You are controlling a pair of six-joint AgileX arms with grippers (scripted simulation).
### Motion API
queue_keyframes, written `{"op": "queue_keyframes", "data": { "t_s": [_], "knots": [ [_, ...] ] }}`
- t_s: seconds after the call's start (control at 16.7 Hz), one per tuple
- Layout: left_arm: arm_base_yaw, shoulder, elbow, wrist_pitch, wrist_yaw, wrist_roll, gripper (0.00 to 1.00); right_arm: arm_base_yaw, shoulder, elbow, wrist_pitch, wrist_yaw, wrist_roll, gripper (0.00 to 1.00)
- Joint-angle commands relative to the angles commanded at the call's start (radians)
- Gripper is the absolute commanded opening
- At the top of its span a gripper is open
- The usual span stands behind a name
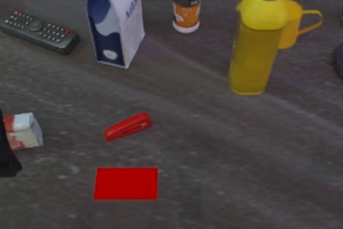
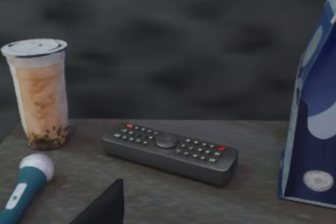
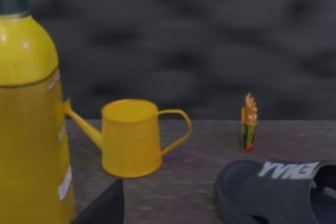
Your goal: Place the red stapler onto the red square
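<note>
At the far left edge of the top view a dark piece of my left arm (image 1: pixel 7 156) shows at about nine o'clock; its gripper's tip appears only as one dark wedge (image 2: pixel 102 208) in the left wrist view, so I cannot tell how far it is open, and nothing is seen in its hold. Just beside the arm lies a red-and-white box (image 1: pixel 22 130). Toward ten o'clock rests a black remote (image 1: pixel 38 30), and a blue-and-white carton (image 1: pixel 115 17) stands at eleven. The red stapler (image 1: pixel 128 126) lies on the table (image 1: pixel 230 148) left of centre, tilted, with its right end farther back. The red square (image 1: pixel 126 183) sits flat at about seven o'clock, near the stapler but apart from it. A white bottle with an orange label (image 1: pixel 187 1) stands at twelve. A tall yellow bottle (image 1: pixel 257 41) and a yellow watering can (image 1: pixel 297 21) stand at one o'clock. My right arm is out of the top view; its wrist view shows one dark wedge (image 3: pixel 102 208), so its opening cannot be told either.
</note>
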Motion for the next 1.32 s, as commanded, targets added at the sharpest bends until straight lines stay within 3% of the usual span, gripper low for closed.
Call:
{"op": "queue_keyframes", "data": {
  "t_s": [0.3, 0.54, 1.32],
  "knots": [
    [-0.019, 0.061, 0.062, -0.043, 0.002, 0.023, 1.00, 0.000, 0.000, 0.000, 0.000, 0.000, 0.000, 1.00],
    [-0.078, 0.292, 0.283, -0.190, 0.002, 0.103, 1.00, 0.000, 0.000, 0.000, 0.000, 0.000, 0.000, 1.00],
    [-0.359, 1.650, 1.311, -0.934, -0.008, 0.504, 1.00, 0.000, 0.000, 0.000, 0.000, 0.000, 0.000, 1.00]
  ]
}}
